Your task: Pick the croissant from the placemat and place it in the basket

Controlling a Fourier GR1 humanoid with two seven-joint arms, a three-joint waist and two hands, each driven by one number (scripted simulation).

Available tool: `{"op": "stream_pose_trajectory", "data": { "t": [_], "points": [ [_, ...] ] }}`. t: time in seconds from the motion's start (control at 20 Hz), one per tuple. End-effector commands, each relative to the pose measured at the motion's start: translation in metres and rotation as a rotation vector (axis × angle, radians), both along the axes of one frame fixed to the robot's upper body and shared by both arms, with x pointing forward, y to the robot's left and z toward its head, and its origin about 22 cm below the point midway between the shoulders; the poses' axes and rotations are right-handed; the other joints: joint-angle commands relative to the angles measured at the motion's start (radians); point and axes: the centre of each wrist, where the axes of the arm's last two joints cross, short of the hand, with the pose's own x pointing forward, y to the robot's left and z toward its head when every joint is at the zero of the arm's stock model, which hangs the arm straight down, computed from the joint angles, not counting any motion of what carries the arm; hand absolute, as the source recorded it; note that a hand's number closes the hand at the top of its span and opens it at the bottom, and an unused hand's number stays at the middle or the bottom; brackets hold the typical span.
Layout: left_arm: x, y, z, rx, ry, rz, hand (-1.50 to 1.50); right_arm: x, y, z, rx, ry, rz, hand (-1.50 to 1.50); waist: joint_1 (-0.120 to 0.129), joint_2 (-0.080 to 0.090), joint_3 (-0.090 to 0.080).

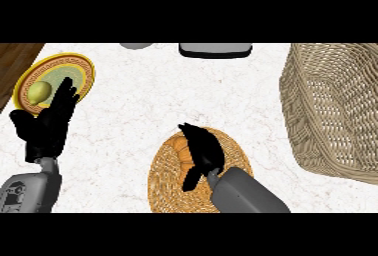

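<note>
Round woven straw placemat (171,176), golden-orange: lies flat on the white counter, lower centre of frame, partly covered from above.
Croissant: partly hidden, can be made out on the placemat.
Large tan wicker basket (334,107), open weave, deep-walled: stands at the right edge of frame, well apart from the placemat.
</note>
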Motion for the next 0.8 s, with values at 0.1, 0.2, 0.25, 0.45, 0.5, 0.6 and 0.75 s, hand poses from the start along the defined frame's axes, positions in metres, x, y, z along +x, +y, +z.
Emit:
{"op": "stream_pose_trajectory", "data": {
  "t": [0.1, 0.2, 0.25, 0.45, 0.5, 0.6, 0.75],
  "points": [
    [0.002, 0.013, -0.005, 0.016, -0.018, 0.007, 0.00, -0.006, 0.000, -0.027, -0.121, 0.054, 0.146, 1.50, 0.008, 0.011, 0.001],
    [-0.005, -0.005, 0.018, 0.007, -0.010, -0.001, 0.00, -0.004, -0.005, -0.025, -0.062, 0.054, 0.138, 1.50, 0.001, 0.006, 0.002],
    [-0.002, 0.005, 0.000, 0.007, 0.002, 0.014, 0.00, -0.019, -0.001, -0.029, -0.013, 0.065, 0.133, 1.50, 0.000, 0.008, 0.001],
    [0.000, 0.006, 0.016, 0.001, 0.007, 0.009, 0.00, -0.022, 0.004, -0.028, -0.025, 0.053, 0.138, 1.50, 0.003, 0.007, 0.002],
    [0.006, -0.003, 0.013, 0.001, -0.002, -0.005, 0.00, -0.006, 0.005, -0.023, -0.018, 0.047, 0.124, 1.50, 0.009, 0.010, 0.002],
    [0.001, -0.013, 0.003, 0.010, 0.006, 0.004, 0.00, -0.016, 0.010, -0.018, 0.002, 0.054, 0.129, 1.50, 0.004, 0.008, 0.002],
    [-0.003, 0.011, 0.010, 0.014, 0.006, 0.023, 0.00, -0.075, -0.025, -0.060, 0.057, 0.098, 0.229, 1.50, -0.021, 0.003, 0.002]
  ]
}}
